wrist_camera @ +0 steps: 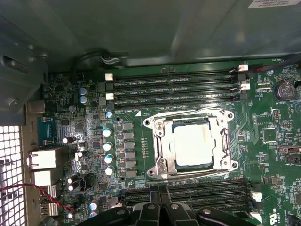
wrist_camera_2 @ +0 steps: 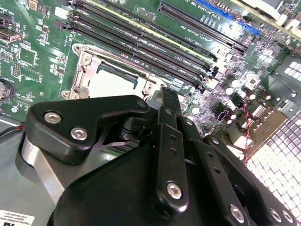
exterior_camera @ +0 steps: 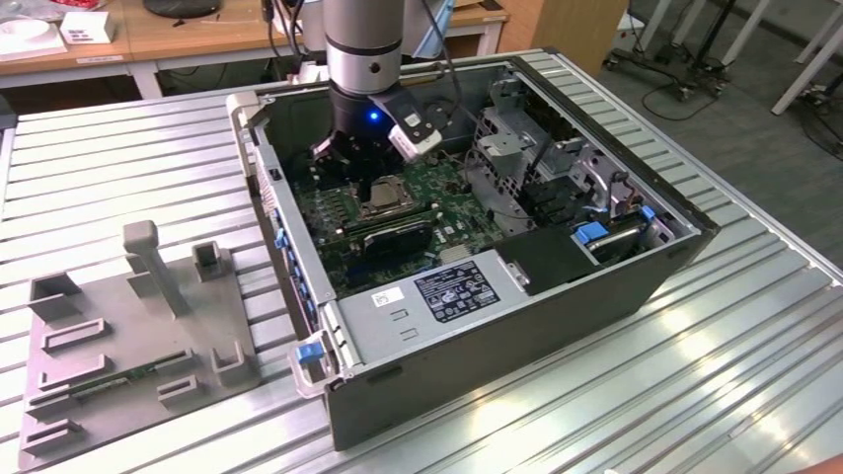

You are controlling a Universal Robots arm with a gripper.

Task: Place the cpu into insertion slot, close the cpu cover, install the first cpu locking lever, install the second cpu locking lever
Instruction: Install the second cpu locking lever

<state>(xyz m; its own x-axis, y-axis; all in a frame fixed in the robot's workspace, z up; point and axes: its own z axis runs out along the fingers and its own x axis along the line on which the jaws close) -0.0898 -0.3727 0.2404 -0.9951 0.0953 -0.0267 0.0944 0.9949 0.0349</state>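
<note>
The cpu (wrist_camera: 192,144) sits seated in the insertion slot (wrist_camera: 162,141), near the middle of the first wrist view, its pale metal top showing through the cut-out of the cpu cover (wrist_camera: 224,143), which lies flat over it as a thin silvery frame. Going from the largest thing down: in the exterior view an open computer case (exterior_camera: 633,286) fills the centre of the frame on a ribbed metal table (exterior_camera: 737,395), with a grey fixture tray (exterior_camera: 118,346) at the lower left; inside the case lies the green circuit board (exterior_camera: 448,193), and the arm's gripper (exterior_camera: 353,158) hangs over the socket just left of centre in the upper half. In the first wrist view long black memory slots (wrist_camera: 174,84) run above and below the socket. In the second wrist view the gripper's black fingers (wrist_camera_2: 169,141) fill the lower half of the frame and appear pressed together, with nothing pinched between them, while the socket shows in the upper left. By my judgement the cpu is light, rigid and fragile, with a smooth, slippery top; it is best taken by its opposite edges and never by its underside. The cover looks thin, stiff and springy on its hinge, and would be pushed flat at its free edge.
</note>
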